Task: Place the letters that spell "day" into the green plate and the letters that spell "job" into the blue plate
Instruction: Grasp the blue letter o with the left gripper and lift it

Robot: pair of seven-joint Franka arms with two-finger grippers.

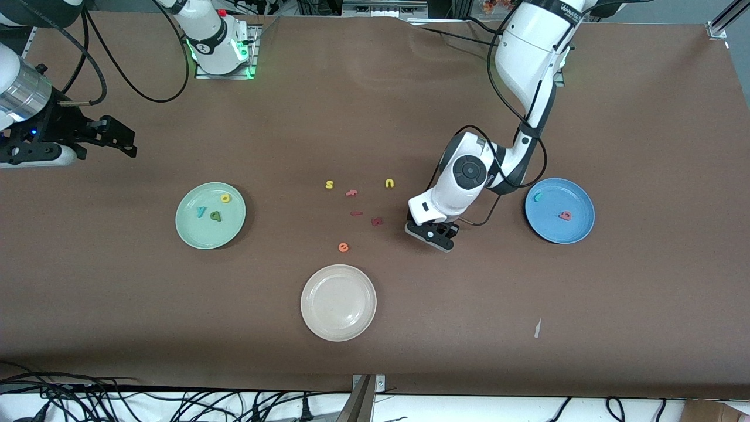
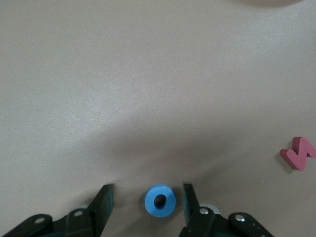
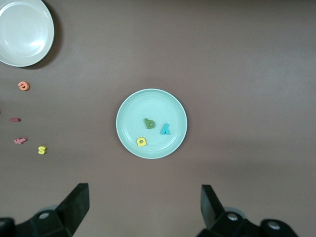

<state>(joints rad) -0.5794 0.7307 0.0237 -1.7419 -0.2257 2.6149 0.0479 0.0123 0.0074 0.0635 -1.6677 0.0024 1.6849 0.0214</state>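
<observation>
Now left gripper [image 2: 146, 207] open astride blue "o" [image 2: 160, 201] lying flat; right gripper [image 3: 143, 207] open, waiting.

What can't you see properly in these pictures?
- Blue "o": hidden in the front view under the left end effector; only the left wrist view shows it, between the fingers.
- Dark red letters: too small in the front view to read.
- Cream-white plate: cut off by the right wrist view's edge.
</observation>
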